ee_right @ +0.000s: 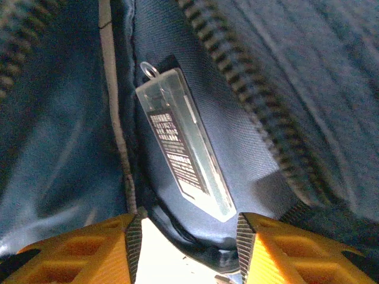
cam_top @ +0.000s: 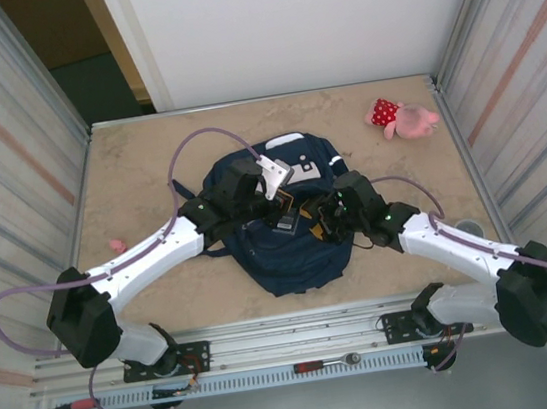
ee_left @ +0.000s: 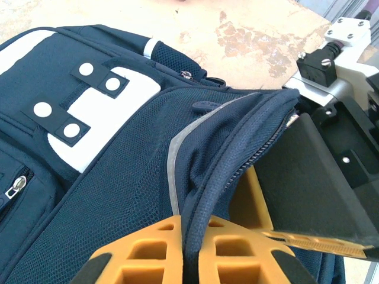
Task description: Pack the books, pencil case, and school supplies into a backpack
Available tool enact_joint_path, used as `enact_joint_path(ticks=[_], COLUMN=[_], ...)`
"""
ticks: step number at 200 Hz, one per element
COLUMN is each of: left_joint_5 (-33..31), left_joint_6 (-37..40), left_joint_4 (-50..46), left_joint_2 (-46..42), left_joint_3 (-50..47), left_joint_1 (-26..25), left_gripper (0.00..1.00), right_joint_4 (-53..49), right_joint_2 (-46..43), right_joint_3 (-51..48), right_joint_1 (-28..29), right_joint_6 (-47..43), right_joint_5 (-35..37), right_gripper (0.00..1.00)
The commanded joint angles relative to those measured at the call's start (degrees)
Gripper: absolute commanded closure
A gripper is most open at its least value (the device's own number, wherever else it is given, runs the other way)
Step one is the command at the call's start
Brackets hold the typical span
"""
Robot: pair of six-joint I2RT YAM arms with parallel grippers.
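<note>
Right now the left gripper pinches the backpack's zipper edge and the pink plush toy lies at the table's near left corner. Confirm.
No: the left gripper does pinch the backpack at its zipper edge, but the pink plush toy lies at the far right corner of the table, as the top external view shows.
</note>
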Motion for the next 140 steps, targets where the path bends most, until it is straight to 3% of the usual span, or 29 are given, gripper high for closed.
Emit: enact_joint_path(ticks=[1, 20, 30, 40, 52, 70, 108, 140], left_joint_5=[1.8, 2.0, 3.0, 4.4, 5.4, 6.7, 14.2, 11.7], left_joint_6=[-0.4, 0.9, 2.2, 3.2, 2.8, 0.9, -8.6, -14.2], left_joint_4=[5.3, 4.9, 4.3, 3.7, 2.5, 2.0, 3.6, 0.6], left_joint_2=[-2.9, -2.7, -2.5, -2.3, -2.6, -4.8, -12.4, -19.5], left_joint_3=[0.5, -0.8, -1.6, -2.4, -3.0, -4.7, -10.7, -15.3], left_joint_1=[-0.3, 0.0, 0.0, 0.1, 0.0, 1.0, 9.5, 15.9], left_gripper=[1.0, 1.0, 0.94, 0.83, 0.61, 0.45, 0.3, 0.29], right_joint_4=[-2.4, -6.3, -8.3, -10.2, -13.5, -19.8, -22.8, -27.8], right_joint_2=[-3.5, -7.6, -10.2, -12.9, -15.4, -17.0, -13.5, -4.2], right_joint_3=[-0.9, -0.9, -0.9, -0.4, 0.8, 4.9, 13.7, 19.7], right_joint_1=[0.5, -0.1, -0.4, -0.8, -1.7, -3.5, -1.2, 7.1], right_joint_6=[-1.2, -5.2, -7.5, -10.4, -15.7, -26.3, -64.2, -92.5], right_joint_5=[2.6, 3.4, 3.9, 4.2, 4.1, 4.9, 3.3, 6.9], right_gripper=[0.54, 0.51, 0.49, 0.47, 0.45, 0.43, 0.39, 0.37])
